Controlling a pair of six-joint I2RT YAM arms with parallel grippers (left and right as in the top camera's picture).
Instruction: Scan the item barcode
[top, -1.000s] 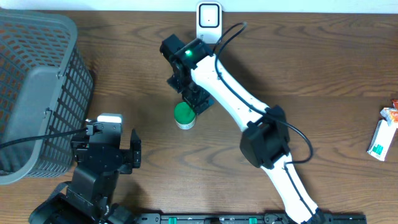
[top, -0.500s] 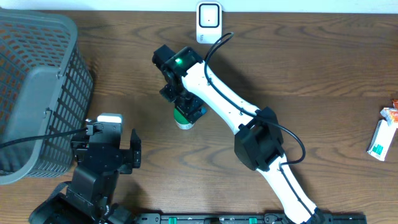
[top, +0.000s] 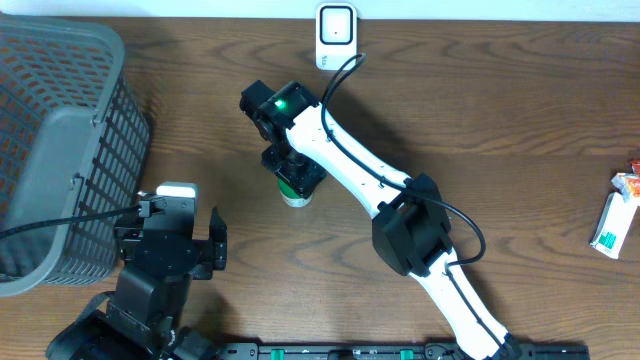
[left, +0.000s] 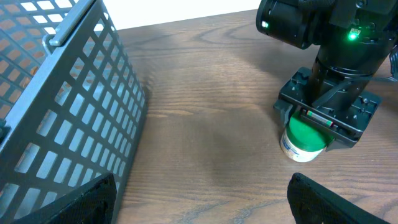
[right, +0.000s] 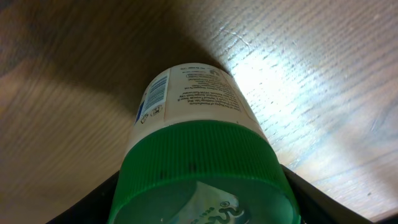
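Over the last second the right gripper (top: 293, 172) has shifted a little and lowered from right beside the jar. It now sits straight over the green-lidded jar (top: 297, 194), which stands upright on the table (top: 520, 110) a little left of centre. Its jaws have narrowed from wide open. In the right wrist view the lid fills the space between them, with a dark finger (right: 93, 202) against it on each side, but I cannot tell whether they are pressing yet. The jar has not moved (the label, and probably the barcode, faces up the frame in that view). This looks like the pick-up, with the lift and the carry to the scanner still to do. The left gripper (left: 202, 202) is parked at lower left beside the basket (top: 60, 130), its jaws spread and empty.
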